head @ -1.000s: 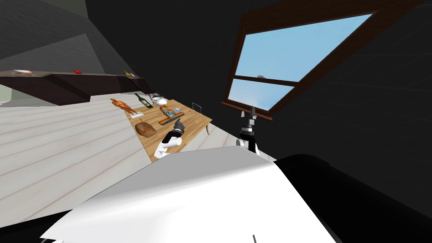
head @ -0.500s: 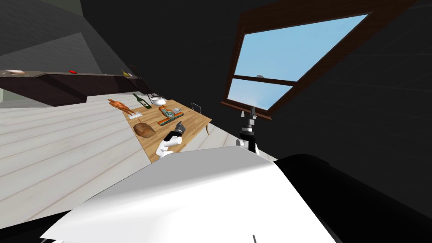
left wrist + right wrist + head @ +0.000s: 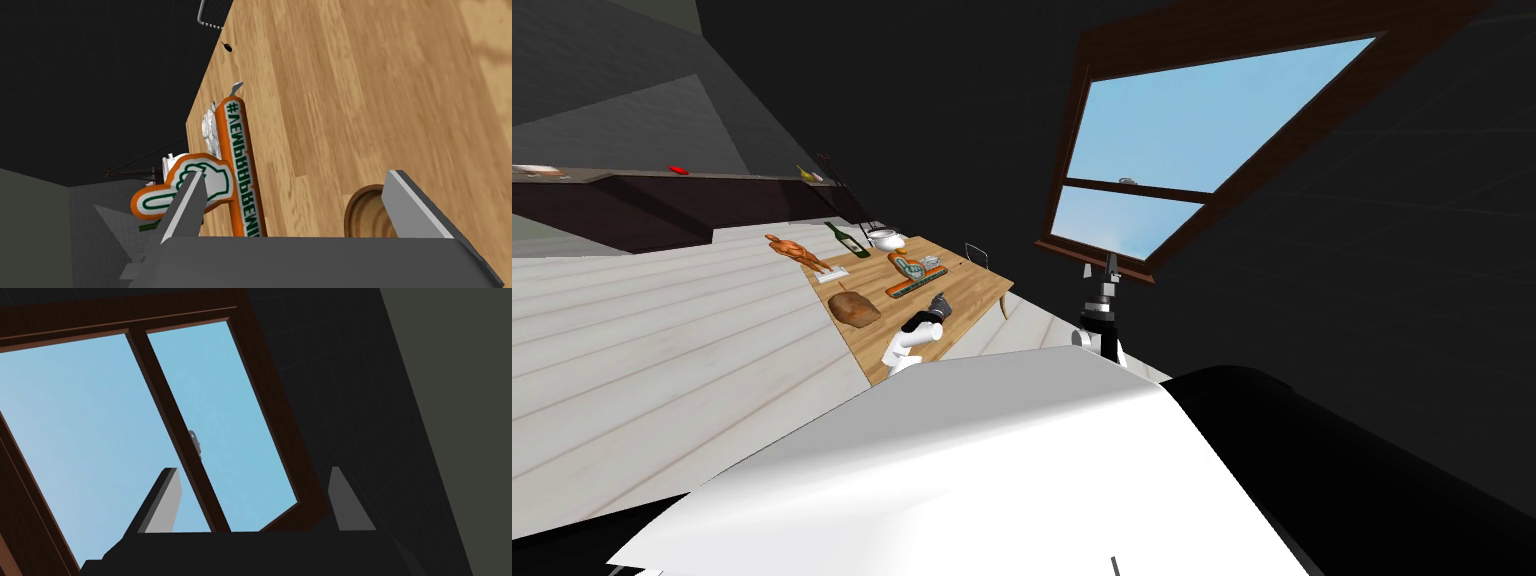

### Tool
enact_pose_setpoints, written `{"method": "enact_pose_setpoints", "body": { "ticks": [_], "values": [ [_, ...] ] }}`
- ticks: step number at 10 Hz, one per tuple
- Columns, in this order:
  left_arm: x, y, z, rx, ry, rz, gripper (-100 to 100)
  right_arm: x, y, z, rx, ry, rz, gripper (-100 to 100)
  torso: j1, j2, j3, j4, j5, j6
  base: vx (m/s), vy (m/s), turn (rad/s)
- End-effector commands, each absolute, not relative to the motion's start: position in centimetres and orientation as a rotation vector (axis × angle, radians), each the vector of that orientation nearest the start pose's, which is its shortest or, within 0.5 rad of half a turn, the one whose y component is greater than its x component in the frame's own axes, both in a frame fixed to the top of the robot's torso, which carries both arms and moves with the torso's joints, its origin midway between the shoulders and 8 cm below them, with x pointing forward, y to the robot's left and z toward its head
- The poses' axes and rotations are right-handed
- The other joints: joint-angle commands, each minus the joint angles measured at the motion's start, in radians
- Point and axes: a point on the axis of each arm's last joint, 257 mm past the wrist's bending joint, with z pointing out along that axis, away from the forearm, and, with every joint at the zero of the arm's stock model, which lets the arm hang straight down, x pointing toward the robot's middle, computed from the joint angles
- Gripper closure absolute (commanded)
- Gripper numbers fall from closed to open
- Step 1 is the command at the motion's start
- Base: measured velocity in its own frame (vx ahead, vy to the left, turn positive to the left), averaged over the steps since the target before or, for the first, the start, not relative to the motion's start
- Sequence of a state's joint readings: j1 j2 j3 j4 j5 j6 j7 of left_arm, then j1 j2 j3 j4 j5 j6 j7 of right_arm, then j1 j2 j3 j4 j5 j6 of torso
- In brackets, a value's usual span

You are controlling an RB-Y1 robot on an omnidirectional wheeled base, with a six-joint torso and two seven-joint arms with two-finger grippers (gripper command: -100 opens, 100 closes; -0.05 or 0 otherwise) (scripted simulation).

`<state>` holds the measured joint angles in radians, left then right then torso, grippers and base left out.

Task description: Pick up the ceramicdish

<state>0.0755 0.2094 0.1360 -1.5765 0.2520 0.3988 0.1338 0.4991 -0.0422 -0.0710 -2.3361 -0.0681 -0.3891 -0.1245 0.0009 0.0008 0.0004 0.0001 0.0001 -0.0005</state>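
My left gripper [image 3: 939, 302] [image 3: 295, 200] hangs open over a wooden table [image 3: 980, 288] [image 3: 350, 75], nothing between its fingers. A brown round dish [image 3: 364, 217] with a ringed inside lies on the table just beside one finger; in the head view this brown dish [image 3: 855, 308] sits left of my forearm. Beside the other finger lies an orange, white and green foam-hand sign [image 3: 240, 160] [image 3: 914, 276]. A white bowl-like dish [image 3: 887, 238] [image 3: 169, 164] stands at the table's far end, mostly hidden behind the sign in the left wrist view. My right gripper [image 3: 1110, 266] [image 3: 252, 498] is raised by the window, open.
On the table also stand an orange figure on a white base [image 3: 802, 252], a green bottle [image 3: 850, 240] and a small white crumpled thing [image 3: 210, 127] behind the sign. A wire chair back [image 3: 978, 254] [image 3: 212, 12] stands at the table's right edge. A dark counter [image 3: 662, 195] runs far left.
The whole head picture has slid a little to the left, so I have moved slightly. My left gripper has sunk a touch toward the table near the sign's end. The right arm holds still.
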Motion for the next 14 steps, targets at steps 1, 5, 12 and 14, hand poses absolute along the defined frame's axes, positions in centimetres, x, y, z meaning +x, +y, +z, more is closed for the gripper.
{"method": "enact_pose_setpoints", "body": {
  "ticks": [1, 5, 12, 14],
  "values": [
    [49.0, 36.6, -35.6, -1.795, 1.290, -0.951, -100, 34.6, -30.6, 3.1, 0.751, 0.601, 1.381, 0, 0.000, 0.000, 0.000, 0.000, 0.000, 0.000, -0.009, 0.018, -0.013],
    [47.8, 37.9, -39.4, -1.908, 1.342, -0.855, -100, 34.6, -30.6, 3.1, 0.751, 0.602, 1.381, 0, 0.002, 0.000, 0.000, 0.000, 0.000, 0.000, -0.008, 0.036, -0.017],
    [44.8, 40.5, -44.3, -2.066, 1.413, -0.680, -100, 34.6, -30.6, 3.1, 0.751, 0.602, 1.381, 0, 0.003, 0.000, 0.000, 0.000, 0.001, 0.000, -0.002, 0.039, -0.014],
    [43.7, 41.3, -45.5, -2.102, 1.428, -0.631, -100, 34.6, -30.6, 3.1, 0.751, 0.602, 1.381, 0, 0.001, -0.001, 0.000, 0.000, 0.000, 0.000, 0.002, 0.026, -0.011]
  ]
}}
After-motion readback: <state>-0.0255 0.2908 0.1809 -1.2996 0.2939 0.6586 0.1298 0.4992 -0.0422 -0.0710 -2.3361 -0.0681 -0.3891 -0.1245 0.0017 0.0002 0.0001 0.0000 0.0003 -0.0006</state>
